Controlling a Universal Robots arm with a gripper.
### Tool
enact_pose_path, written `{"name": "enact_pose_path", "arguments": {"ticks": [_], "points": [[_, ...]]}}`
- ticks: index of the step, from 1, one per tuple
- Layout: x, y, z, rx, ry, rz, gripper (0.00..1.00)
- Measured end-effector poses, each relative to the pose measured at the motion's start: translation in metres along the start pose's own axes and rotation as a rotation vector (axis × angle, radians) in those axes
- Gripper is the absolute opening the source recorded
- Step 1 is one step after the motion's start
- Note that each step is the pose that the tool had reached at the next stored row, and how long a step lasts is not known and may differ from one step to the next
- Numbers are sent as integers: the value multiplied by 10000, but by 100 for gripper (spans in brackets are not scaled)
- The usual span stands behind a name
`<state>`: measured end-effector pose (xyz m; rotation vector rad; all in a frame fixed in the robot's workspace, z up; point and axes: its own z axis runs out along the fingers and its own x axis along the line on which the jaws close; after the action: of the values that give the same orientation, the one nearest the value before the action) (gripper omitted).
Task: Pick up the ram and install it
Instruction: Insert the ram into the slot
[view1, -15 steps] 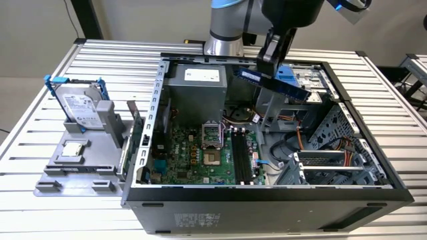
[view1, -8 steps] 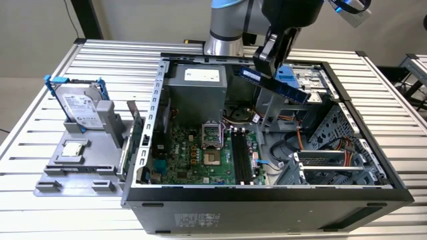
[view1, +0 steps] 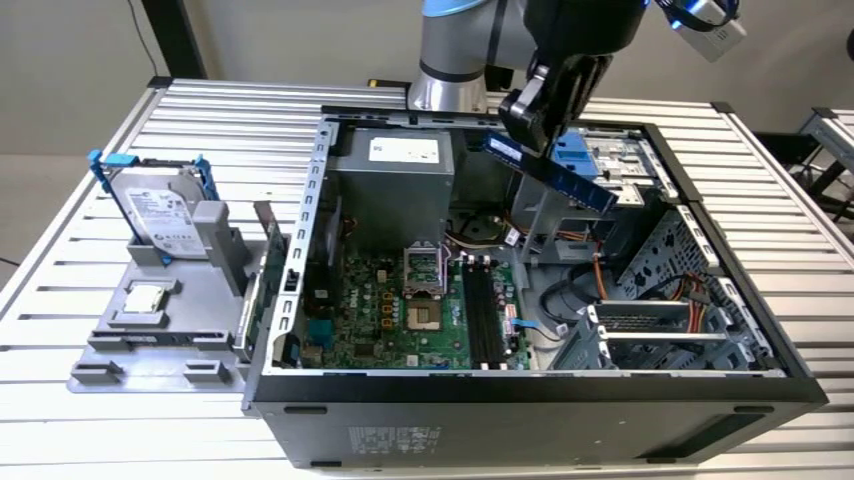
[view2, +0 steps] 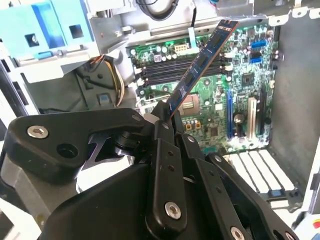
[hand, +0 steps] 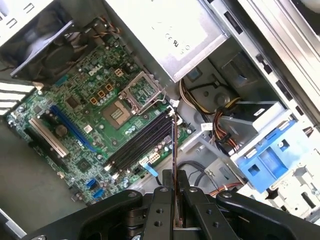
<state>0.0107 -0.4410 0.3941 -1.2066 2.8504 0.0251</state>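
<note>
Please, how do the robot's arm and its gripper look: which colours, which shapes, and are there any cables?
The arm is a round silver-grey tube with a blue ring at its joint. Its wrist part is black, and blue cables run beside it. The gripper is matte black, made of flat linkage bars joined by silver screws, and it narrows toward the tip.

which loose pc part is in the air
The long dark ram stick, held by the pincer over the case; silver hard drive and square chip sit on the grey rack.
</note>
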Motion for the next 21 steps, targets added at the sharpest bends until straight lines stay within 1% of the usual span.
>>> {"name": "enact_pose_path", "arguments": {"ticks": [6, 21], "points": [[0, 0, 0, 48, 3, 986, 0], [0, 0, 0, 161, 10, 3284, 0]]}}
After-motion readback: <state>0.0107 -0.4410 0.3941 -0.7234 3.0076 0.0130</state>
